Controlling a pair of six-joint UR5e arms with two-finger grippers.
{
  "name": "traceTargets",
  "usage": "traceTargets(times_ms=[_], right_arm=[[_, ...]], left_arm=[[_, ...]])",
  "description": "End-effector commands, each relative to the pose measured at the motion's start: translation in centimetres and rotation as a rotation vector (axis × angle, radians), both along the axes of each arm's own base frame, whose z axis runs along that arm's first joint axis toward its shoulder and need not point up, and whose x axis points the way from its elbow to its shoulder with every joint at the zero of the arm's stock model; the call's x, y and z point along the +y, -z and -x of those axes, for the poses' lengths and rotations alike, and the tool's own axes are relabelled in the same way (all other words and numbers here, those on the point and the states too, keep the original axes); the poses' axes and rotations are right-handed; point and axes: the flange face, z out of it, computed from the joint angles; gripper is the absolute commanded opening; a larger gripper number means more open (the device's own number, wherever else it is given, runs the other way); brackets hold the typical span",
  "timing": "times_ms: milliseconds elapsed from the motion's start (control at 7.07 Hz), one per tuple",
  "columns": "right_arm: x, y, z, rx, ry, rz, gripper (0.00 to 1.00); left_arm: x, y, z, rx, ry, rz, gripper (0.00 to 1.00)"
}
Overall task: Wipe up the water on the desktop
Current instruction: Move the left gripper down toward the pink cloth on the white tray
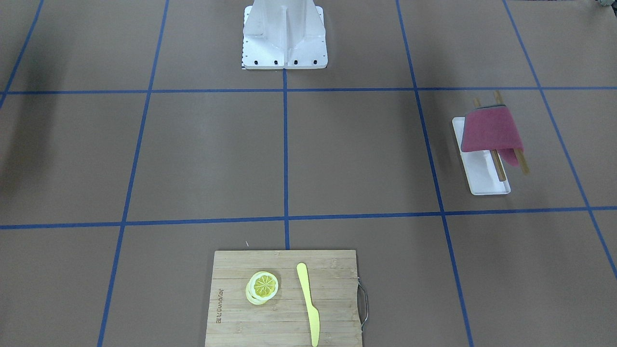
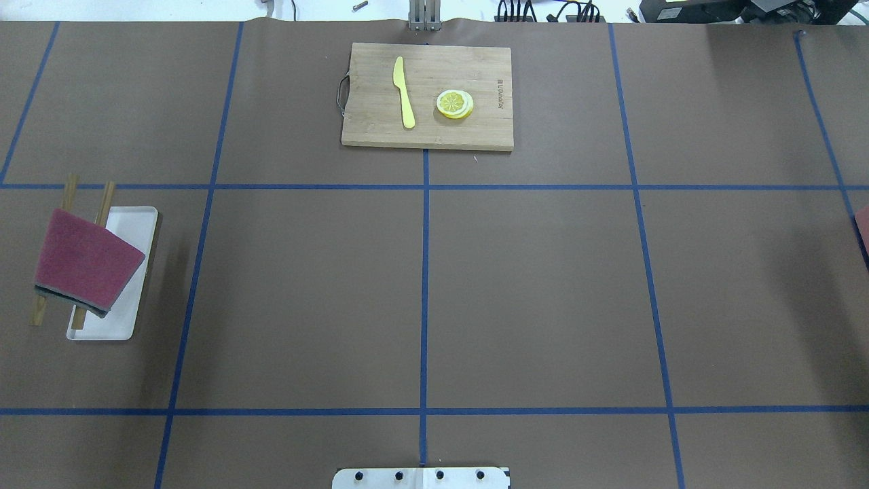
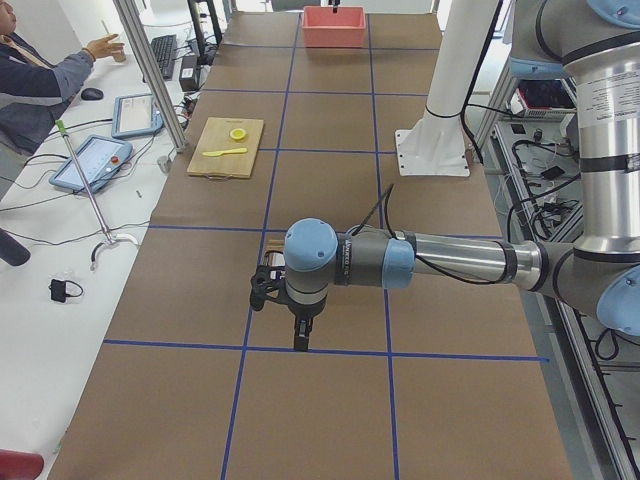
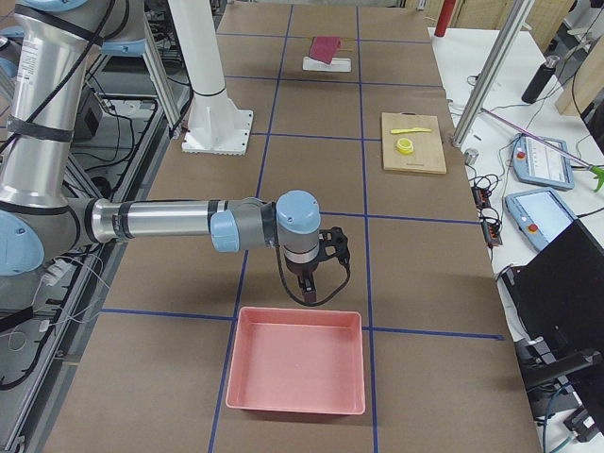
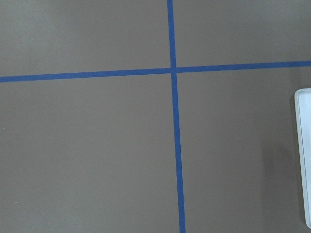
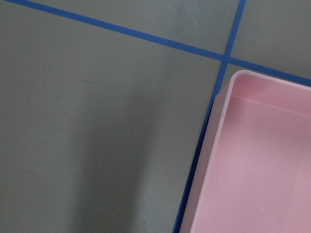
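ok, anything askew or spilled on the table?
Red cloth sits crooked over two chopsticks, overhanging the white tray's edge. In the right wrist view a faint puddle-shaped outline marks the desktop beside the pink bin; cannot tell if wet.

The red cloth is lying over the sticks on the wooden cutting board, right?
No. The red cloth lies over the sticks on the white tray, not on the cutting board. The overhead exterior view shows it.

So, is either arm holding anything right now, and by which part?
Apparently nothing: neither the left gripper nor the right gripper shows any object, and the red cloth lies over the white tray.
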Motion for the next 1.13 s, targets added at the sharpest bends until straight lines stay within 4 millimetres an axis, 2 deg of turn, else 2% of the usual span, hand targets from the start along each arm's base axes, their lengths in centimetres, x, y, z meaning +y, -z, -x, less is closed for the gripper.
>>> traceTargets(times_ms=[0,565,990], right_arm=[[0.04,-0.01,0.0,0.0,-0.001,0.001,1.0],[-0.25,0.27,0.03,-0.003,-0.001,-0.007,1.0],[-0.32,0.31,0.12,-0.006,0.001,-0.01,1.0]], left_arm=[[-0.03,0.03,0.01,0.0,0.001,0.0,0.98],[-0.13,0.0,-0.06,0.001,0.001,-0.002,0.98],[0.34,0.83,-0.4,0.038,0.002,-0.009,0.98]])
